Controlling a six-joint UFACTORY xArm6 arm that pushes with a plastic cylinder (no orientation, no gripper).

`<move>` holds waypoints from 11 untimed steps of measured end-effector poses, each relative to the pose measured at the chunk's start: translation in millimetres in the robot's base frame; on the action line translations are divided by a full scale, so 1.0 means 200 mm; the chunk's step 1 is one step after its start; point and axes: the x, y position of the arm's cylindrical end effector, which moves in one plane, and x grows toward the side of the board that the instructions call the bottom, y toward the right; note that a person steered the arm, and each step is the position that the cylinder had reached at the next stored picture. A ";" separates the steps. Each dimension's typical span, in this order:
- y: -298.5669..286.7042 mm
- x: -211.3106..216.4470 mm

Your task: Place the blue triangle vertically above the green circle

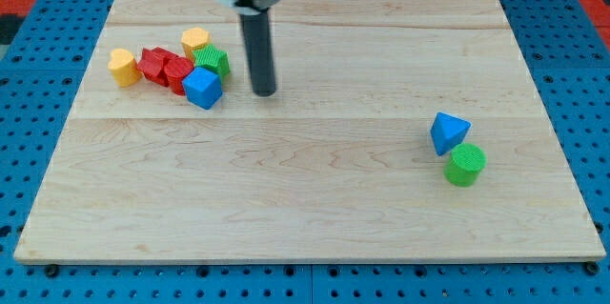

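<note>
The blue triangle lies at the view's right of the wooden board, just above and slightly left of the green circle, touching or nearly touching it. My tip rests on the board in the upper middle, far to the left of both blocks and just right of a cluster of blocks.
A cluster sits at the upper left: a yellow heart, two red blocks, a yellow block, a green block and a blue cube. The wooden board lies on a blue pegboard.
</note>
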 end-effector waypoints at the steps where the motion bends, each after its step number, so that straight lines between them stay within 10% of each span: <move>1: 0.29 -0.05; 5: 1.46 0.21; 7: 1.21 0.59; 11: 0.98 0.25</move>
